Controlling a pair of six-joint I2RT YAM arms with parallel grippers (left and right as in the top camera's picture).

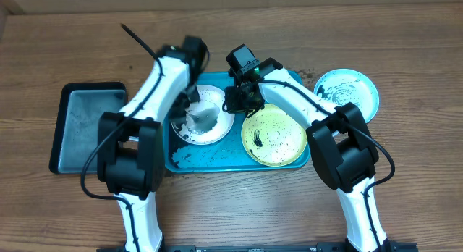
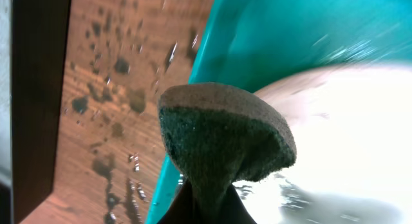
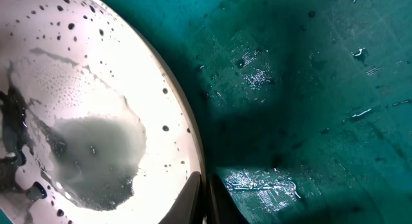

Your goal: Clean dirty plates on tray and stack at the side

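Stage: scrubbing, none stacked | left end effector (image 2: 203, 208) grips green sponge (image 2: 222, 137) over white-rimmed round plate (image 1: 210, 129) | right end effector (image 3: 203, 198) pinches its rim | lime-rimmed plate (image 1: 273, 136) beside it, dirty

**Three cameras, one shared tray**

The overhead camera looks straight down on the counter (image 1: 405, 201), from far enough to take in the whole teal tray (image 1: 217, 159). The left wrist camera sits very near. It faces down past a sponge (image 2: 219, 130) (this fills the middle of its view) to the tray's edge. The right wrist camera is just as near and faces the tray's floor. All three views share the white plate (image 1: 217, 129) and the tray.
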